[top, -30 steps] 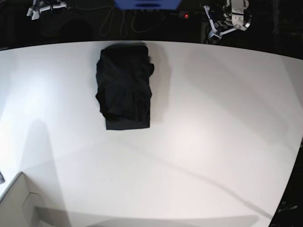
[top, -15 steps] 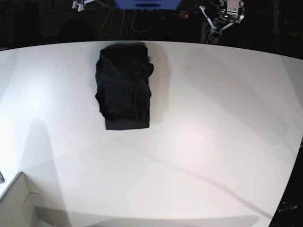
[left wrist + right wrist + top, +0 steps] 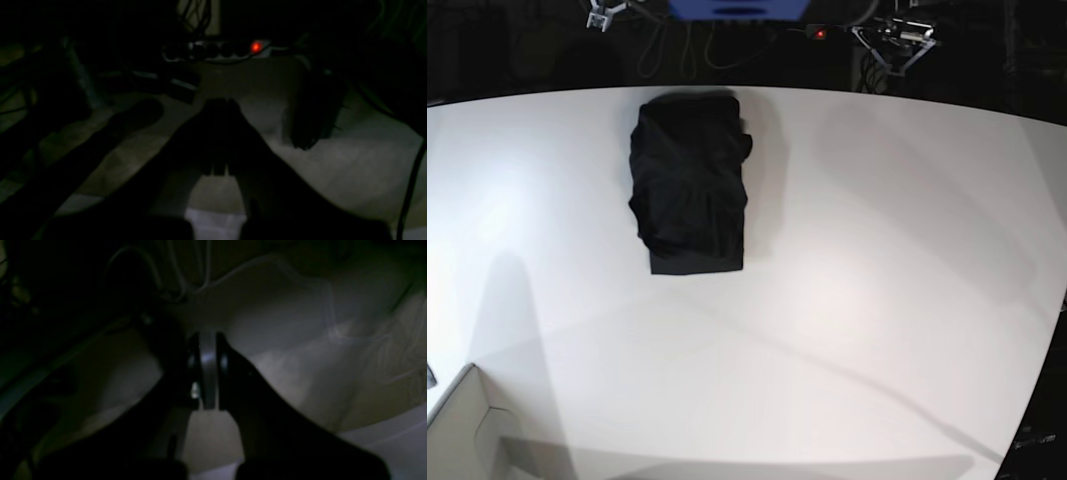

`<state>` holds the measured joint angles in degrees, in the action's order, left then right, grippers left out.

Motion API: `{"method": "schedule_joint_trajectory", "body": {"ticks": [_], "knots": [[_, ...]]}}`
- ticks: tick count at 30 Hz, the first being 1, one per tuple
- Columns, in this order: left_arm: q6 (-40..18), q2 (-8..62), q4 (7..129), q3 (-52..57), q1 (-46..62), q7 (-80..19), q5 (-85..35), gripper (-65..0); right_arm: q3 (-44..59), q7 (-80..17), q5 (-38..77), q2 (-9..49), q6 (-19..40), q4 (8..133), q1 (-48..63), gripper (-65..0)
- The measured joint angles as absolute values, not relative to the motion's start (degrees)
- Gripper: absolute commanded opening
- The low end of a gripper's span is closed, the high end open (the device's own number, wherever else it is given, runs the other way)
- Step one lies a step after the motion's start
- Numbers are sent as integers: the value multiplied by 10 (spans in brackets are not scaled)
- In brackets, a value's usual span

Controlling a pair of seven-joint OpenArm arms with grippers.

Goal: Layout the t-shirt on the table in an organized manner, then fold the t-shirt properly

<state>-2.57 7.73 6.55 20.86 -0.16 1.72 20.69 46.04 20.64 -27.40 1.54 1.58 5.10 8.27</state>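
Both jaws are closed and empty beyond the bench's (image 3: 847, 300) far edge, well apart from the folded t-shirt (image 3: 690, 185) near that edge.

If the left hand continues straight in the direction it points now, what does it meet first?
Probably the power strip with the red light, which lies straight beyond the shut left hand. The dim floor between looks free, but depth is unclear in this dark view.

Both arms are drawn back, left tool (image 3: 218, 110) and right tool (image 3: 206, 340) closed, gripping nothing.
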Motion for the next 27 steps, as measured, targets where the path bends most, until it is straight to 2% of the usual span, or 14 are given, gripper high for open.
{"method": "schedule_joint_trajectory", "body": {"ticks": [3, 12, 16, 21, 27], "knots": [[9, 78, 64, 216, -10, 21, 192, -649, 409, 208, -277, 14, -32, 51, 75, -650], [9, 69, 60, 227, -19, 20, 111, -649, 244, 223, -277, 11, -138, 69, 76, -650], [9, 49, 59, 227, -15, 20, 112, -649, 237, 225, -277, 11, -132, 67, 76, -650], [2, 32, 59, 227, -18, 20, 113, -649, 238, 224, -275, 1, -89, 68, 78, -650], [-11, 40, 59, 227, -17, 20, 113, -649, 238, 225, -275, -1, -86, 67, 75, -650]]}}
